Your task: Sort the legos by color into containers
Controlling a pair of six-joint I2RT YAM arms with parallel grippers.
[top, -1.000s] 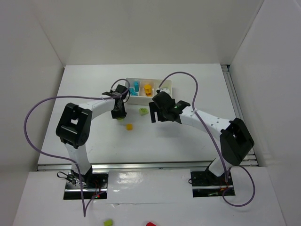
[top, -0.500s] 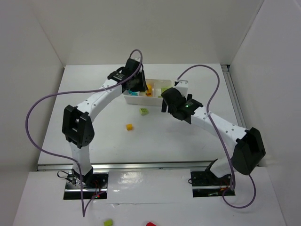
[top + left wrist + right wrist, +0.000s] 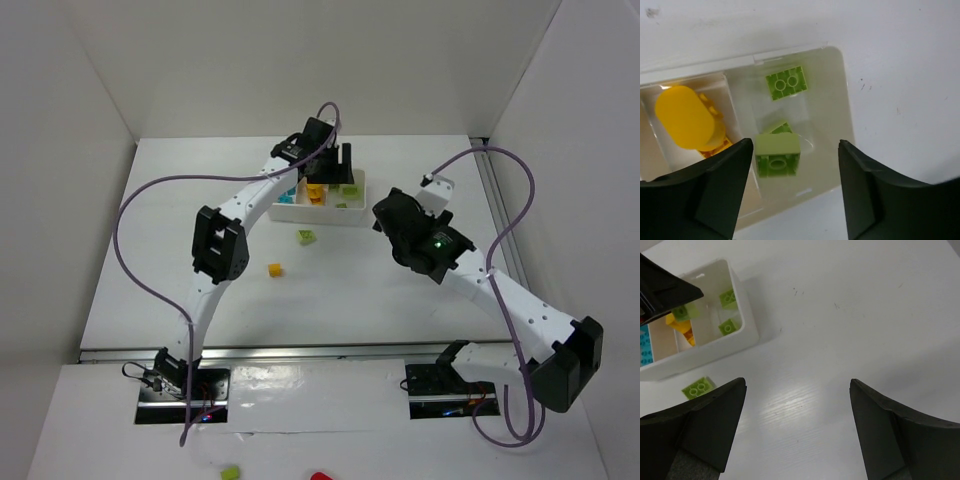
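The left gripper [image 3: 795, 145] hangs over the 3 o'clock end compartment of the white tray [image 3: 847, 117], fingers spread wide. Between them is one pale green brick [image 3: 777, 156], just beside the finger at 9 o'clock and clear of the other. Whether it rests in the compartment or is above it, I cannot tell. Two more green bricks [image 3: 786, 83] show there, one at 12 o'clock from it and one half hidden beneath it: three green in all. Of the tray's three compartments, the middle holds yellow pieces [image 3: 684, 117] and the 9 o'clock end holds cyan pieces [image 3: 288, 194], neither countable. On the table [image 3: 340, 290], one loose green brick [image 3: 306, 237] lies at 6 o'clock from the tray, and one orange-yellow brick [image 3: 274, 269] lies at 7 o'clock, farther off. The right gripper [image 3: 797, 385], fingers spread wide, is over the table between 3 and 4 o'clock of the tray.
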